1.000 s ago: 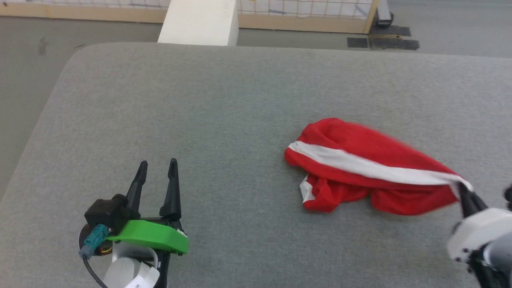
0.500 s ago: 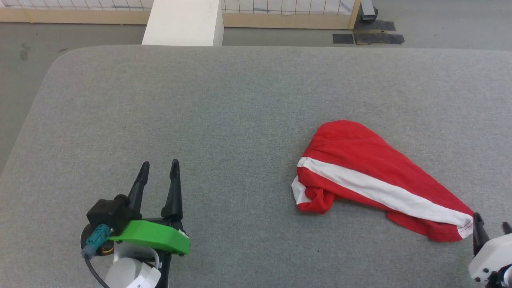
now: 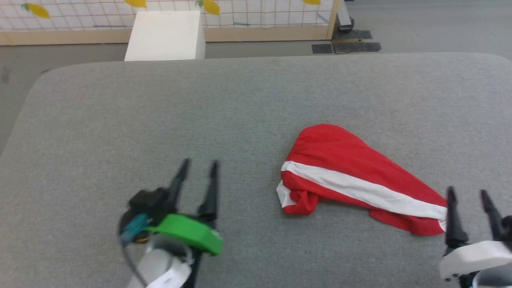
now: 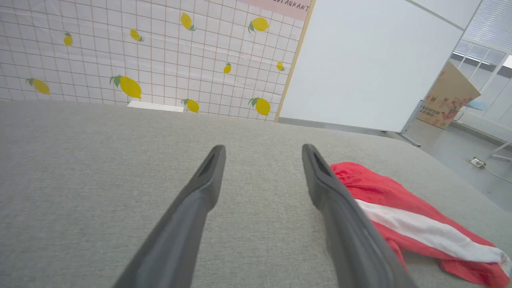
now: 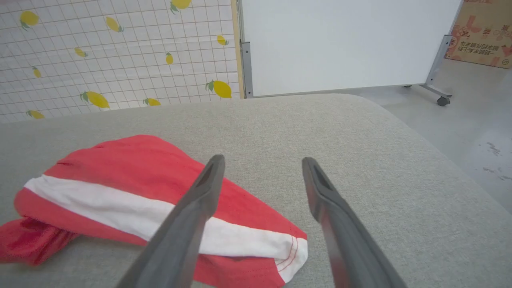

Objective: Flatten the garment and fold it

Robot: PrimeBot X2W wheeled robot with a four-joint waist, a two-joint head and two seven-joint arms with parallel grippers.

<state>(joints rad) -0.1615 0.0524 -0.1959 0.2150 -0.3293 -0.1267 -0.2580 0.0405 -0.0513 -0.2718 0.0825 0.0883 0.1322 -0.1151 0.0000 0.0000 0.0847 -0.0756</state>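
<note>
The garment (image 3: 352,168) lies on the right half of the grey padded bench (image 3: 240,104), a red teardrop-shaped heap with its white band (image 3: 360,190) running slantwise across it, rounded at the far end and tapering toward the robot's right. It looks thin, light and limp. It will likely sag and fold on itself when lifted by one point, and it will drag rather than slide cleanly on the fuzzy cover. The stitched edges are judged the best places to pinch. One is the white hemmed corner (image 5: 294,248) at the near right. The other is the bunched, tucked-under end (image 3: 298,200) at the left, and the two could be pulled apart to spread the cloth. The right gripper (image 3: 467,191) sits just beside that hemmed corner, its jaws spread wide and holding nothing. The left gripper (image 3: 200,163) hovers well apart from the cloth on the left side of the bench, its jaws equally wide and empty. The head view gives the whole outline and both arms at once. The right wrist view adds the red stitching on the corner hem and the mesh texture of the crumpled end, which the head view is too coarse to show. The left wrist view looks low across the bench and shows how flat the heap lies, though its right finger hides part of the bunched end.
</note>
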